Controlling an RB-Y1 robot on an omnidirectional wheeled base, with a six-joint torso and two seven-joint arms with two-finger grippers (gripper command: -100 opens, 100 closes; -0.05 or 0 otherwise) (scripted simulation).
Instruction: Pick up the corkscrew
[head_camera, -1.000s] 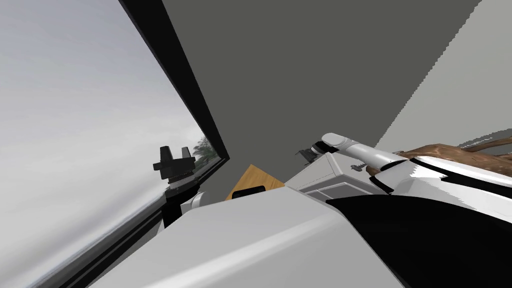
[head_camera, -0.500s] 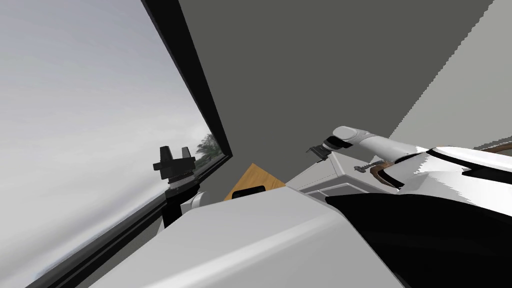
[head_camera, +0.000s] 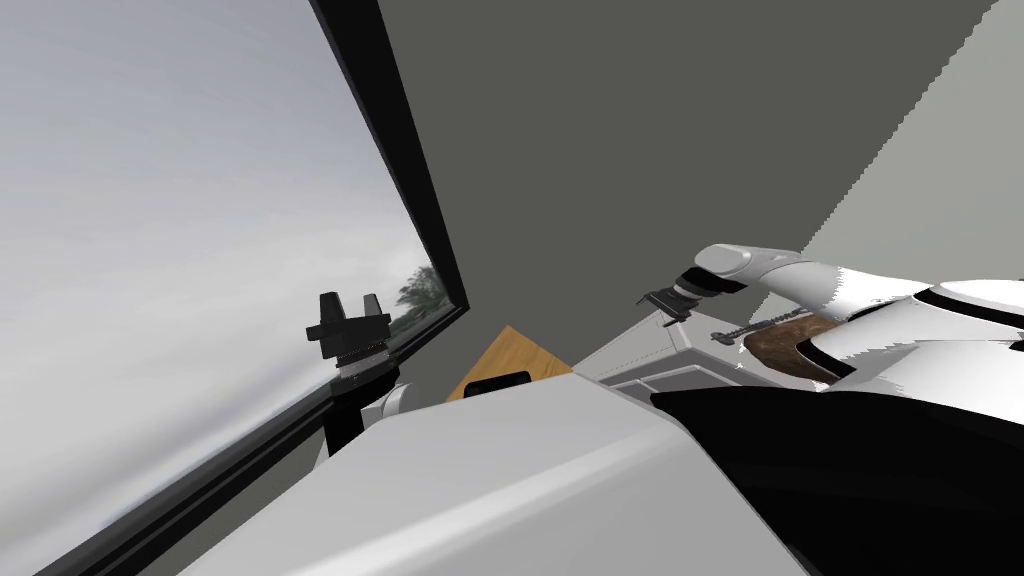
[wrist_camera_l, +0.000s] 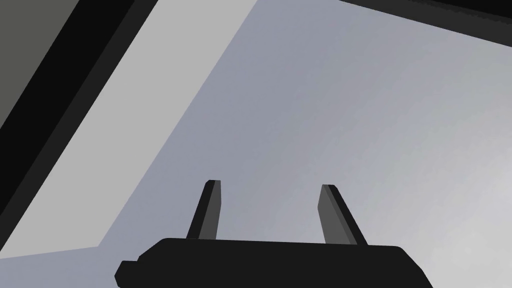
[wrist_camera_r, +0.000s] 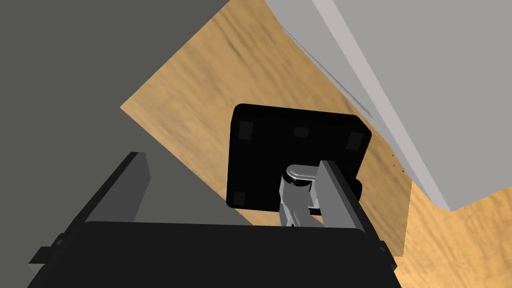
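so the corkscrew (head_camera: 742, 329) is a skinny dark grey metal thing, tiny in the head view, with a twisty spiral shaft you can just about make out and what looks like a little crossbar at one end. It's lying flat on top of the white cabinet (head_camera: 640, 350), close to the cabinet's front edge and right under the right forearm (head_camera: 800, 282). Its long axis runs at a clear angle to the forearm's line: the crossbar end points toward the cabinet's corner and the spiral end points at a brown wooden piece (head_camera: 785, 352) that sits just beside it, maybe touching, can't tell. The right gripper (head_camera: 664, 301) hangs past that corner, off the cabinet top and well apart from the corkscrew. In the right wrist view its fingers (wrist_camera_r: 342, 197) are spread wide with nothing clamped between them. One odd bit: a small silvery piece (wrist_camera_r: 299, 192) with a rounded cap sits well beyond one finger, partly hidden behind it, and honestly I can't tell what it is. Beyond the fingers there's a black square block (wrist_camera_r: 260, 150) with rounded corners on the wood floor (wrist_camera_r: 200, 100), next to the cabinet's side. The left gripper (wrist_camera_l: 270, 184) is up on the robot's left, fingers apart, nothing in it.
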